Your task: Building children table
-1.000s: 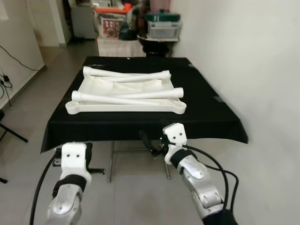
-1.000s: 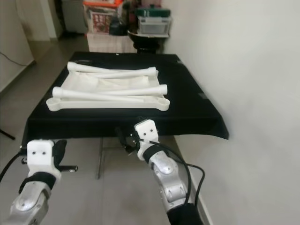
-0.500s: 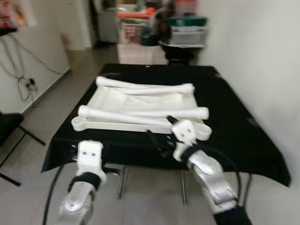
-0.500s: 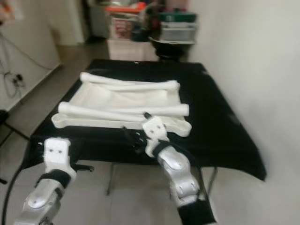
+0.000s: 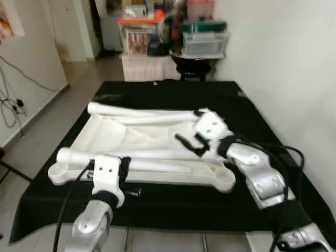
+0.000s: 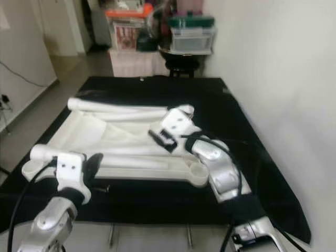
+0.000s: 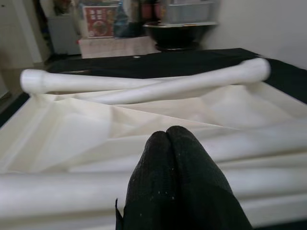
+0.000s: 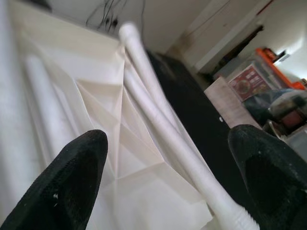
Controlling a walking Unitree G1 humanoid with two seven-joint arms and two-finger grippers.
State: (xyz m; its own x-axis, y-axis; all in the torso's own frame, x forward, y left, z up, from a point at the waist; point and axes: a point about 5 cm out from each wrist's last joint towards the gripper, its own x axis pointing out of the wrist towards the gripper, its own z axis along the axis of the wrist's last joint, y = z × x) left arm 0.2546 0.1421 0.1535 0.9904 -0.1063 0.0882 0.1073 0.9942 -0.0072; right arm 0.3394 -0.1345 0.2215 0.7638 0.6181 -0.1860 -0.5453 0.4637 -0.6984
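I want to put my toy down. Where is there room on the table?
Bare black cloth lies beyond the white tabletop, and along its wall side. The middle is crowded: legs lie there and the right gripper hovers over them.

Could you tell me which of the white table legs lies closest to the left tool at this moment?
The front leg, lying along the near edge of the upturned white tabletop, just beyond the left tool. The other legs lie at the far edge.
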